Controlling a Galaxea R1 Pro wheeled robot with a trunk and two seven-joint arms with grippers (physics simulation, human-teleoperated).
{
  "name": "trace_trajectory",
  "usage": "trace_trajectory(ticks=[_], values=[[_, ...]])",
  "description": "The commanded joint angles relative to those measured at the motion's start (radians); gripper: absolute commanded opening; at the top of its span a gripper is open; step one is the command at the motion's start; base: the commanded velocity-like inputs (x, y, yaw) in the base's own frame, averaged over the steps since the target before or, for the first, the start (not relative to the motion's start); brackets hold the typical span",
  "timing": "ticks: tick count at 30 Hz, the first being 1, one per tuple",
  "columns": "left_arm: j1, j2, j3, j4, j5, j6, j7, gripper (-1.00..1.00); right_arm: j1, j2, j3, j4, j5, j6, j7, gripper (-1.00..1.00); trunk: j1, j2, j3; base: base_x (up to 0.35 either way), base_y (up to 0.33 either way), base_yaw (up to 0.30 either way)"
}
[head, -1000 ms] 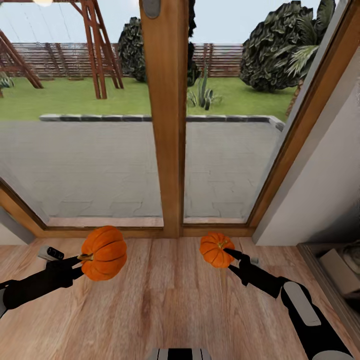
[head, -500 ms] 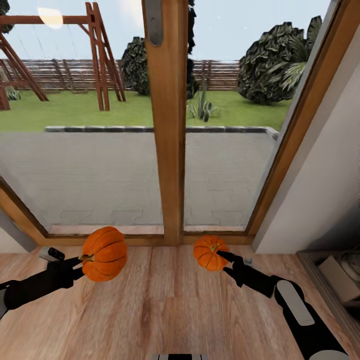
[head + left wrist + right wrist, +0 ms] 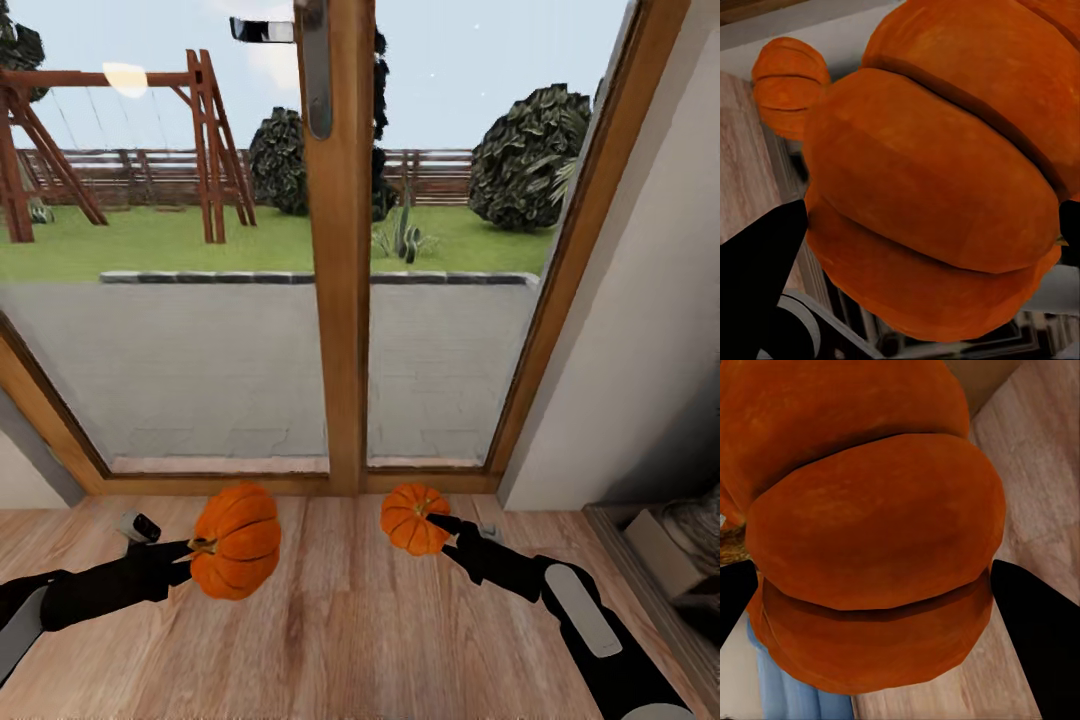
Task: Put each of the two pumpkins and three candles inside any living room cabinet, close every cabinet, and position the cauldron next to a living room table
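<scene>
In the head view, a round ribbed orange pumpkin (image 3: 236, 541) is held clamped by the left gripper (image 3: 196, 552) above the pale wooden plank floor (image 3: 340, 640), left of the wooden door post (image 3: 343, 300). A second, smaller orange pumpkin (image 3: 414, 518) is gripped by the right gripper (image 3: 436, 525), just right of that post.

In the left wrist view, the first pumpkin (image 3: 945, 180) is seen pinched between black fingers (image 3: 765, 270), the second pumpkin (image 3: 789, 86) beyond it.

In the right wrist view, the smaller pumpkin (image 3: 870, 532) is squeezed between dark fingers (image 3: 1039, 637).
</scene>
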Motion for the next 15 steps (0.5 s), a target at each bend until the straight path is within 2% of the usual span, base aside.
trace_trajectory(ticks=[1, 4, 8, 10, 12, 15], values=[[0.0, 0.0, -0.008, 0.003, 0.003, 0.001, 0.0, -1.0, 0.0, 0.002, -0.001, 0.001, 0.001, 0.0, 0.0, -1.0, -0.001, 0.001, 0.004, -0.265, 0.0, 0.0], [0.0, 0.004, -0.016, 0.029, 0.002, 0.0, 0.001, -1.0, 0.0, 0.007, -0.001, 0.001, 0.002, -0.001, 0.0, -1.0, -0.012, 0.022, 0.013, -0.196, 0.0, 0.0], [0.0, 0.006, -0.028, 0.077, -0.003, -0.004, 0.01, -1.0, 0.0, 0.007, -0.001, 0.0, 0.003, 0.001, 0.001, -1.0, -0.028, 0.05, 0.026, -0.039, 0.0, 0.0], [0.0, 0.007, -0.023, 0.13, -0.015, -0.003, 0.02, -1.0, 0.0, 0.008, -0.001, 0.002, 0.004, 0.0, 0.001, -1.0, -0.035, 0.064, 0.032, -0.008, 0.0, 0.0], [0.0, 0.007, -0.021, 0.147, -0.02, -0.005, 0.024, -1.0, 0.0, 0.008, -0.001, 0.003, 0.004, 0.0, 0.001, -1.0, -0.043, 0.078, 0.038, -0.003, 0.0, 0.0], [0.0, 0.002, -0.018, 0.166, -0.046, -0.009, 0.069, -1.0, 0.0, 0.009, 0.0, 0.006, 0.004, -0.001, -0.001, -1.0, -0.054, 0.099, 0.048, -0.001, 0.0, 0.003]])
